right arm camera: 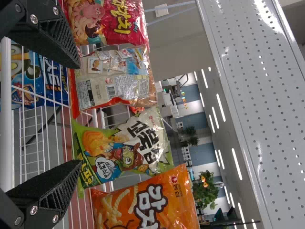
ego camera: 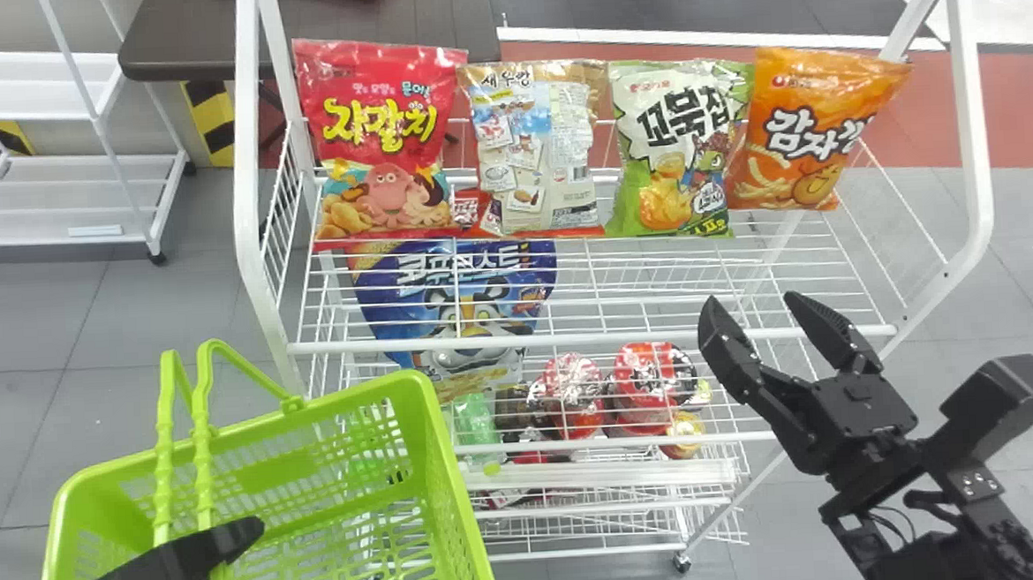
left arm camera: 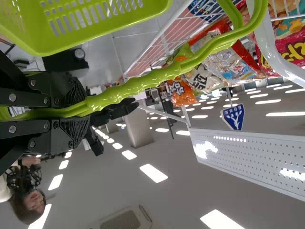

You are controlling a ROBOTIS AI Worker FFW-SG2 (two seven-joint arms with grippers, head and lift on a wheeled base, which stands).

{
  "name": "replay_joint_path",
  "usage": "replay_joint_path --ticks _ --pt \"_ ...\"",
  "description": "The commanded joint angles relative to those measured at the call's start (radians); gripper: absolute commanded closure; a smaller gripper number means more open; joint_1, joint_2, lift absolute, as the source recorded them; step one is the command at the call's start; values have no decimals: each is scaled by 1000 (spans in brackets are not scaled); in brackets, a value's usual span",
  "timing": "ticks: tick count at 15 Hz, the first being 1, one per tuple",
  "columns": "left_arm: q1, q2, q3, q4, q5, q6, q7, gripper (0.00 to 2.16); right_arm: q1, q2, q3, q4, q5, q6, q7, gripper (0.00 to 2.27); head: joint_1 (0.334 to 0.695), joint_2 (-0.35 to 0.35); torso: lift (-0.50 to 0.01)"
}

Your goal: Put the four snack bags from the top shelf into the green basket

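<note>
A red bag (ego camera: 376, 138), a beige bag (ego camera: 534, 152), a green bag (ego camera: 673, 154) and an orange bag (ego camera: 809, 129) were lined up on the top shelf (ego camera: 590, 336), eleven to two o'clock in the head view, all left to be transferred. At eight o'clock, the green basket (ego camera: 416, 388) was held, its handles (left arm camera: 157, 78) clenched in the left gripper's (left arm camera: 86, 112) fingers. At four, the right gripper's (ego camera: 751, 300) fingers were parted, nothing grasped.

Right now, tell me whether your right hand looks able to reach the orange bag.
Probably yes: the right hand is open and empty, and nothing on the shelf blocks the orange bag, though a green bag crowds one side.
</note>
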Motion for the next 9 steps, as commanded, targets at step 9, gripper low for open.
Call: replay_joint_path --ticks 9 --pt "-1 6 -2 12 -9 -10 -10 2148 -30 2 27 8 18 8 -2 110 695 -93 0"
